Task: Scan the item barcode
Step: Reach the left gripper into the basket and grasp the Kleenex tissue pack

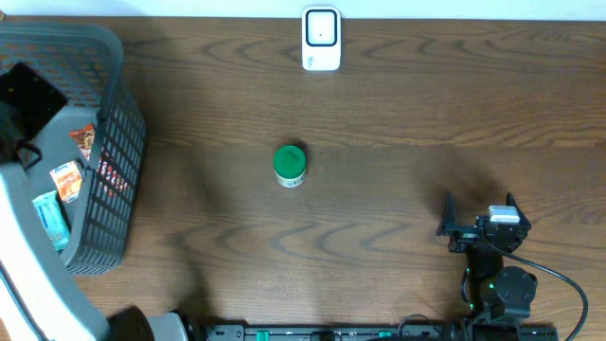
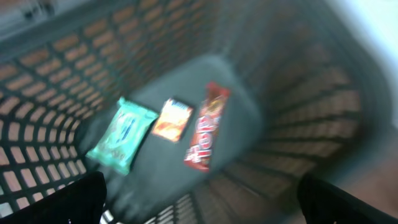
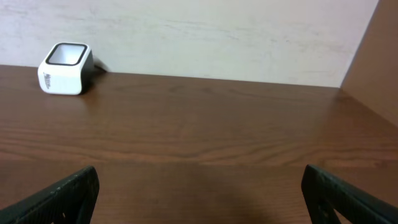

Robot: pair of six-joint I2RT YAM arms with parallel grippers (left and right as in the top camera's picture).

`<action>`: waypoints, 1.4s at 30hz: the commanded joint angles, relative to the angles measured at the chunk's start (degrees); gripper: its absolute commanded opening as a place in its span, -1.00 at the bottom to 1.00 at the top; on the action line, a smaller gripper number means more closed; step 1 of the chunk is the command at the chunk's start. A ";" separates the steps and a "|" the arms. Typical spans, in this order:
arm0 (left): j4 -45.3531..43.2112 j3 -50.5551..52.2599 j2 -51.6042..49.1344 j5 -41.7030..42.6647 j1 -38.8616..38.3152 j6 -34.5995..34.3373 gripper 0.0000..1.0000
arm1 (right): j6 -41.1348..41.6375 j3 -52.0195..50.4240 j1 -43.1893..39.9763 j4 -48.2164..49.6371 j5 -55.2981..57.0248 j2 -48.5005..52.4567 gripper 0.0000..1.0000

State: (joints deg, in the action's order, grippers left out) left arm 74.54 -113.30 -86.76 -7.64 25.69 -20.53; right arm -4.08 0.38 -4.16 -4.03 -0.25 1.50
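Observation:
My left gripper (image 2: 199, 202) hangs open over the inside of the grey basket (image 2: 56, 74), nothing between its fingers. Below it on the basket floor lie a teal packet (image 2: 122, 134), a small orange packet (image 2: 172, 119) and a red bar (image 2: 205, 127); the view is blurred. A jar with a green lid (image 1: 290, 163) stands alone mid-table. The white scanner (image 1: 321, 38) sits at the far edge, also in the right wrist view as the scanner (image 3: 65, 60) at far left. My right gripper (image 1: 479, 213) stays open and empty at the near right, over bare wood (image 3: 199, 199).
The basket (image 1: 118, 142) fills the table's left end, with the left arm (image 1: 28, 95) above it. A pale wall (image 3: 217, 37) runs behind the table's far edge. Brown wood tabletop (image 1: 398, 170) lies between jar, scanner and right arm.

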 commanded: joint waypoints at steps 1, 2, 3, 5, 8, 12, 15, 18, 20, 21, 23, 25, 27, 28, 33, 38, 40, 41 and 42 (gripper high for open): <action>-1.27 5.40 -5.79 2.73 5.22 2.49 0.96 | -0.72 -0.07 0.50 -0.24 -0.07 -0.09 0.98; -1.75 6.67 -7.28 2.71 5.97 2.71 0.96 | -0.72 -0.07 0.50 -0.24 -0.07 -0.09 0.98; -2.71 8.57 -10.47 2.71 7.08 3.65 0.96 | -0.70 -0.07 0.50 -0.24 -0.07 -0.09 0.98; -4.37 10.05 -15.39 2.71 7.69 5.75 0.96 | -0.70 -0.07 0.50 -0.24 -0.07 -0.09 0.99; -6.43 10.36 -20.63 2.71 7.67 11.37 0.96 | -0.70 -0.07 0.50 -0.24 -0.07 -0.09 0.99; -9.14 10.38 -28.22 2.69 7.78 15.93 0.96 | -0.72 -0.07 0.50 -0.24 -0.07 -0.09 0.99; -10.45 10.38 -32.15 2.67 7.78 16.94 0.96 | -0.72 -0.07 0.50 -0.24 -0.07 -0.09 0.98; -11.43 10.38 -34.93 2.67 7.78 16.92 0.96 | -0.70 -0.07 0.50 -0.24 -0.07 -0.09 0.98; -12.35 10.40 -36.87 2.69 7.78 17.11 0.96 | -0.72 -0.07 0.50 -0.24 -0.07 -0.09 0.99; -12.57 10.45 -37.40 2.67 7.78 17.16 0.96 | -0.70 -0.07 0.50 -0.24 -0.07 -0.09 0.99; -13.20 10.71 -37.99 2.67 7.85 17.35 0.96 | -0.72 -0.07 0.50 -0.24 -0.07 -0.09 0.98; -14.16 11.32 -37.99 2.67 8.07 17.35 0.96 | -0.72 -0.07 0.50 -0.24 -0.07 -0.09 0.98; -15.10 11.87 -37.99 2.67 8.50 17.35 0.96 | -0.70 -0.07 0.50 -0.24 -0.07 -0.09 0.98; -15.80 12.50 -37.99 2.64 8.92 17.38 0.96 | -0.72 -0.07 0.50 -0.24 -0.07 -0.09 0.98; -19.15 16.50 -37.99 2.47 10.51 19.08 0.96 | -0.72 -0.07 0.50 -0.24 -0.07 -0.09 0.99; -22.08 21.20 -37.99 2.49 11.04 19.32 0.90 | -0.70 -0.07 0.50 -0.24 -0.07 -0.09 0.99; -22.49 22.40 -37.99 2.49 11.04 19.26 0.46 | -0.72 -0.07 0.50 -0.24 -0.07 -0.09 0.99; -22.38 22.58 -37.99 2.51 10.97 19.21 0.24 | -0.70 -0.07 0.50 -0.24 -0.07 -0.09 0.99; -22.12 22.71 -37.99 2.51 10.99 19.21 0.01 | -0.70 -0.07 0.50 -0.24 -0.07 -0.09 0.99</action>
State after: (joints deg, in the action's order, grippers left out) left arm 51.35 -94.02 -122.10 -2.35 35.94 -2.13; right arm -4.08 0.38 -4.16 -4.05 -0.25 1.50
